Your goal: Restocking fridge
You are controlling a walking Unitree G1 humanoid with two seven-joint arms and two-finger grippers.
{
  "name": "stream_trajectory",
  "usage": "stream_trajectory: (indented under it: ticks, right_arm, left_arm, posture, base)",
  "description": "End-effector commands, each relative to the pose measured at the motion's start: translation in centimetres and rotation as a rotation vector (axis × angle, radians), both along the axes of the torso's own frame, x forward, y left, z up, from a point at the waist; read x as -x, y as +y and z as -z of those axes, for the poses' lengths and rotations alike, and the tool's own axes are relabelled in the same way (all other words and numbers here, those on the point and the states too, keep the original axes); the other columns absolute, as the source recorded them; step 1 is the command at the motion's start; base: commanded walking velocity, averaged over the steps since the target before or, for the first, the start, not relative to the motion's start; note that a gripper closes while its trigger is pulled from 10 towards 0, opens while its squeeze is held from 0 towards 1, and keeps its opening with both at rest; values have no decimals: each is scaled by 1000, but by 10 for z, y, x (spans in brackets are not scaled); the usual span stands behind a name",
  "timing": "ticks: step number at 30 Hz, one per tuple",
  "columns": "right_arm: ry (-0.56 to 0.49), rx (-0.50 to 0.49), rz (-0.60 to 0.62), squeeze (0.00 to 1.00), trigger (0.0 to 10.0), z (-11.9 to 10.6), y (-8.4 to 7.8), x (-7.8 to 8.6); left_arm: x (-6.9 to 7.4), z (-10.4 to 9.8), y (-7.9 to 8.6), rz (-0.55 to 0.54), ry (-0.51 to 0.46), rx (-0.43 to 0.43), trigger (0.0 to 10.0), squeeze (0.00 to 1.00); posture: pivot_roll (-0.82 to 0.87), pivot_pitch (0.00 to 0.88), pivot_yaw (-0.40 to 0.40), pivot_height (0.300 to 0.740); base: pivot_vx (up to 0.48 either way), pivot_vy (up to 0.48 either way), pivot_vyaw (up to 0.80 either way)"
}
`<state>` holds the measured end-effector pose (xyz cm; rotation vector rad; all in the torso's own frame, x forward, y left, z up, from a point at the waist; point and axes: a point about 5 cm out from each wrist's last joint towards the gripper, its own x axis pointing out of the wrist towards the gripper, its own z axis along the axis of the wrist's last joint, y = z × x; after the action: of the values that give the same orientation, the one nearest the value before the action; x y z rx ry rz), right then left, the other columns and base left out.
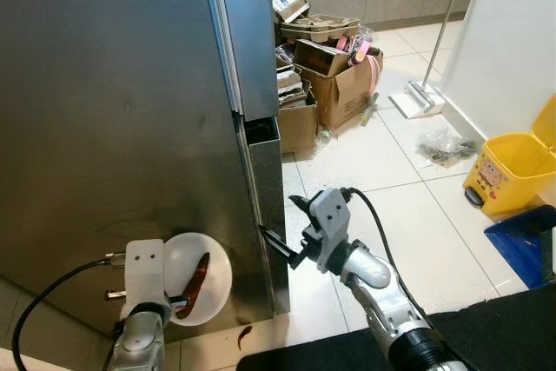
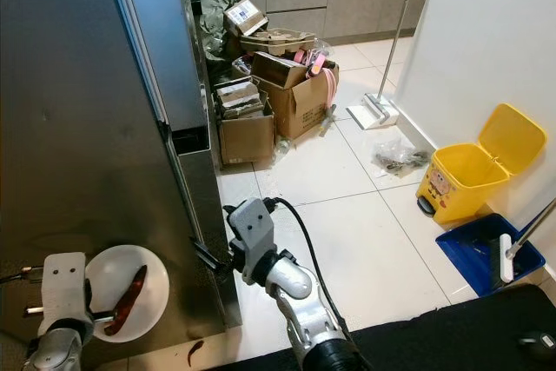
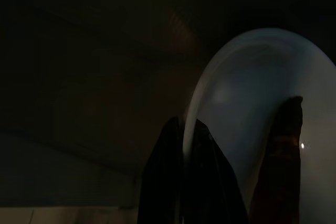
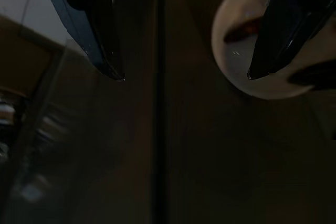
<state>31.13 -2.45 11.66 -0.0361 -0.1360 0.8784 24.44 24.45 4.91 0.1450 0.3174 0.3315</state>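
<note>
1. We see the stainless-steel fridge (image 1: 113, 128) with its doors closed, filling the robot's left side of the head views; the seam between door and side panel runs down past a dark recess at mid-height.
2. The left gripper (image 3: 181, 177) is closed on the rim of a white bowl (image 1: 217, 271), one finger on each side of the rim (clearest in the left wrist view), and holds it low in front of the fridge door.
3. A dark red chili pepper (image 1: 196, 280) lies inside the bowl, slanted against its wall.
4. A second red chili pepper (image 1: 244, 336) lies on the tiled floor (image 1: 382, 188) just below the bowl, at the foot of the fridge.
5. The right gripper (image 4: 184, 74) is parted wide and grasps nothing; its fingertips point at the lower edge of the fridge door, close to the seam (we cannot tell whether they touch the metal).
6. Behind the fridge, open cardboard boxes (image 1: 334, 84) stand heaped with packaging.
7. Against the white wall on the robot's right we see a long-handled dustpan (image 1: 417, 97), a yellow pedal bin (image 1: 512, 171) with its lid up, and a blue dustpan (image 1: 526, 245) beside it.
</note>
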Motion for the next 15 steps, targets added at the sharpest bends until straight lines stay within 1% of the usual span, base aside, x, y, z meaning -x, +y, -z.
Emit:
stream_trajectory:
  ticks: [1,3,4,5,6,8,15]
  right_arm:
    - [21,4,-14,0,10000,2,4,1]
    - [22,4,-9,0,9882,1,6,-1]
    - [21,7,-15,0,2627,0,7,-1]
    - [22,8,-20,0,2627,0,8,-1]
    - [25,-13,-24,0,0,-2,9,-2]
    - [27,-31,-33,0,0,-6,10,-4]
    - [4,-8,-42,0,0,-12,14,-10]
  left_arm:
    - [-8,-11,-5,3,-61,-5,10000,0]
    - [-9,-11,-5,2,-64,-2,10000,0]
    - [-9,-11,-6,1,-65,-1,10000,0]
    - [-9,-11,-7,1,-66,0,10000,0]
    - [-9,-11,-8,1,-66,1,10000,0]
    - [-9,-11,-10,2,-67,2,10000,0]
    - [-10,-12,-15,14,-71,3,10000,0]
  posture:
    - [-52,126,3,717]
    - [-52,127,3,717]
    - [-52,127,3,717]
    - [-52,127,3,717]
    - [-52,127,3,717]
    - [-46,124,4,717]
    - [-31,130,6,717]
  base:
    - [0,0,0]
    - [0,0,0]
    - [0,0,0]
    - [0,0,0]
    - [0,0,0]
    - [0,0,0]
    - [0,0,0]
